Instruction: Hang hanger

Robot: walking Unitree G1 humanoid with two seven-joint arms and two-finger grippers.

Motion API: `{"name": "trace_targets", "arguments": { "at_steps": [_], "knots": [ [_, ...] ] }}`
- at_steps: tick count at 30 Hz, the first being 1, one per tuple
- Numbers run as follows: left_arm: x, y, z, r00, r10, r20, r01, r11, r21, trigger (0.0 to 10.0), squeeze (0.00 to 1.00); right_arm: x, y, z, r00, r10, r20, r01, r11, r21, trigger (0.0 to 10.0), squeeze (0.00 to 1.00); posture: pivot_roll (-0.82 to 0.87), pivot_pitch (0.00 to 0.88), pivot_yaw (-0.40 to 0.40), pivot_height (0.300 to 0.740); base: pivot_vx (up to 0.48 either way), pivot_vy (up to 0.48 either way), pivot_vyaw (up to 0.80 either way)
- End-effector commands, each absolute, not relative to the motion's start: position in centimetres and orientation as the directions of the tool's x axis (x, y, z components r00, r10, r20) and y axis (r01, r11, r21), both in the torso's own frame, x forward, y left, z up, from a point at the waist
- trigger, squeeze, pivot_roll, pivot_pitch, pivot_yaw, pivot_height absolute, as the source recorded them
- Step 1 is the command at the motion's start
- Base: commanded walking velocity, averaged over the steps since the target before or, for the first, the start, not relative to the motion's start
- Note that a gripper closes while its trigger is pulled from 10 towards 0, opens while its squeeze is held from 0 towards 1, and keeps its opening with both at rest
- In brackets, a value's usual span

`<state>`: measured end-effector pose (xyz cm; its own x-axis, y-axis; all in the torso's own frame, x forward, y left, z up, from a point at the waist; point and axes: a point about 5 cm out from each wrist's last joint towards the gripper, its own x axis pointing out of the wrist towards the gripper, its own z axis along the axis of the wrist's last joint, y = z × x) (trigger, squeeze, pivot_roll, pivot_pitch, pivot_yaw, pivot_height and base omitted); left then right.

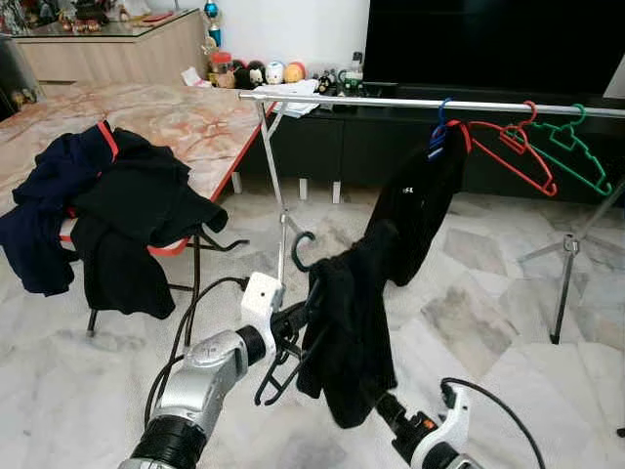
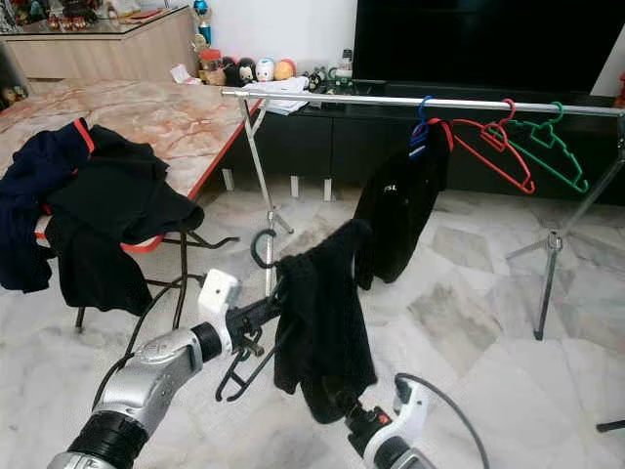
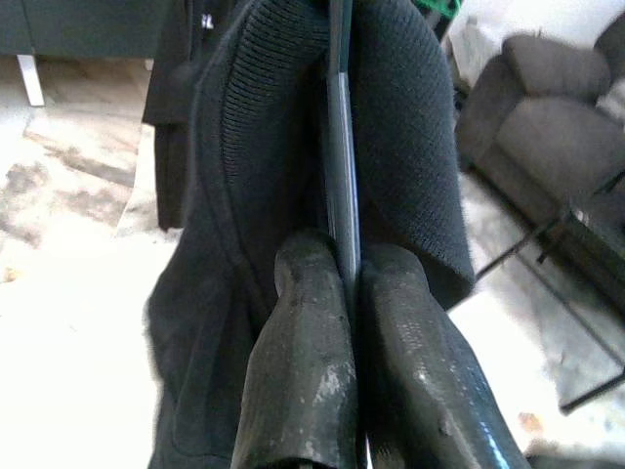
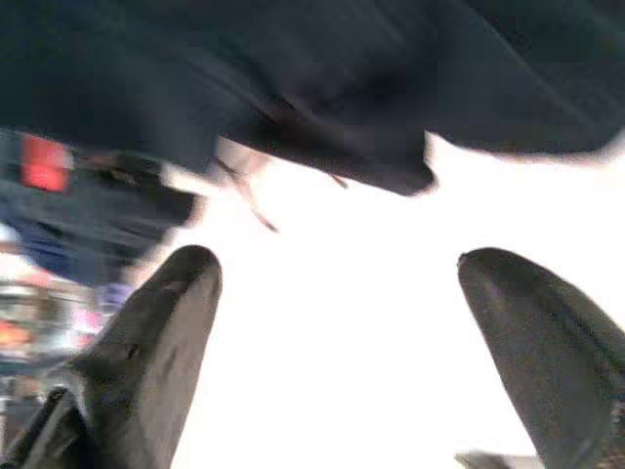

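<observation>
My left gripper (image 1: 296, 319) is shut on a black hanger (image 1: 298, 256) that carries a black knitted garment (image 1: 347, 332). In the left wrist view its fingers (image 3: 303, 322) pinch the hanger's thin bar (image 3: 342, 166) with knit on both sides. The hanger's hook points up, below and in front of the silver rail (image 1: 391, 100). On the rail hang a black top (image 1: 420, 210) on a blue hanger, a red hanger (image 1: 513, 147) and a green hanger (image 1: 576, 147). My right gripper (image 4: 342, 283) stands open just under the knitted garment's lower edge, holding nothing.
A marble-topped table (image 1: 195, 117) on the left holds a pile of dark clothes (image 1: 107, 205). The rack's legs (image 1: 564, 264) stand on the marble floor. A dark TV cabinet (image 1: 322, 147) runs behind the rail. Cables trail from my left arm.
</observation>
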<state>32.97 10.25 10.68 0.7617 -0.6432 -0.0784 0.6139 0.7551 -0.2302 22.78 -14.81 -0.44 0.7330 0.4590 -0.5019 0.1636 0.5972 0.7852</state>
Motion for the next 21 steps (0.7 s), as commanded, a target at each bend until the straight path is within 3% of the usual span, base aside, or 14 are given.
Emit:
{"name": "trace_targets", "arguments": {
  "at_steps": [1,4,7,8,10,13,17,21],
  "knots": [
    [33.5,10.4,11.8,0.776,-0.63,-0.021,0.611,0.759,-0.225,10.0,0.0,22.5,-14.9,-1.2,0.702,0.43,-0.568,0.183,0.661,0.727,10.0,0.0,-0.02,0.056,0.007,0.74,0.0,0.0,0.0],
    [33.6,10.4,11.8,0.774,-0.633,-0.02,0.613,0.757,-0.226,10.0,0.0,22.4,-15.8,-1.7,0.688,0.365,-0.627,0.152,0.772,0.617,10.0,0.0,-0.01,0.054,0.007,0.74,0.0,0.0,0.0],
    [33.3,10.5,11.4,0.756,-0.653,-0.047,0.632,0.746,-0.209,10.0,0.0,23.9,-18.2,-0.8,0.798,0.135,-0.588,0.143,0.905,0.401,10.0,0.0,-0.01,0.05,0.008,0.74,0.0,0.0,0.0],
    [33.3,10.5,11.4,0.756,-0.653,-0.047,0.632,0.746,-0.209,10.0,0.0,23.9,-18.2,-0.8,0.798,0.135,-0.588,0.143,0.905,0.401,10.0,0.0,-0.01,0.05,0.008,0.74,0.0,0.0,0.0],
    [32.9,10.8,10.7,0.735,-0.672,-0.087,0.651,0.736,-0.185,10.0,0.0,26.0,-21.4,2.0,0.882,-0.088,-0.463,0.244,0.926,0.289,10.0,0.0,-0.01,0.048,0.011,0.74,0.0,0.0,0.0],
    [32.5,11.0,10.4,0.721,-0.685,-0.109,0.663,0.727,-0.178,10.0,0.0,27.1,-23.0,4.3,0.911,-0.178,-0.371,0.278,0.932,0.235,10.0,0.0,-0.01,0.046,0.012,0.74,0.0,0.0,0.0],
    [32.0,11.1,9.9,0.677,-0.721,-0.146,0.703,0.693,-0.159,10.0,0.0,28.9,-24.2,7.7,0.959,-0.165,-0.229,0.204,0.966,0.159,10.0,0.0,-0.02,0.044,0.015,0.74,0.0,0.0,0.0],
    [31.2,11.6,8.9,0.62,-0.756,-0.211,0.751,0.65,-0.121,10.0,0.0,30.9,-22.7,10.9,0.971,0.198,-0.134,-0.198,0.98,0.016,10.0,0.0,-0.03,0.045,0.018,0.74,0.0,0.0,0.0]
  ]
}}
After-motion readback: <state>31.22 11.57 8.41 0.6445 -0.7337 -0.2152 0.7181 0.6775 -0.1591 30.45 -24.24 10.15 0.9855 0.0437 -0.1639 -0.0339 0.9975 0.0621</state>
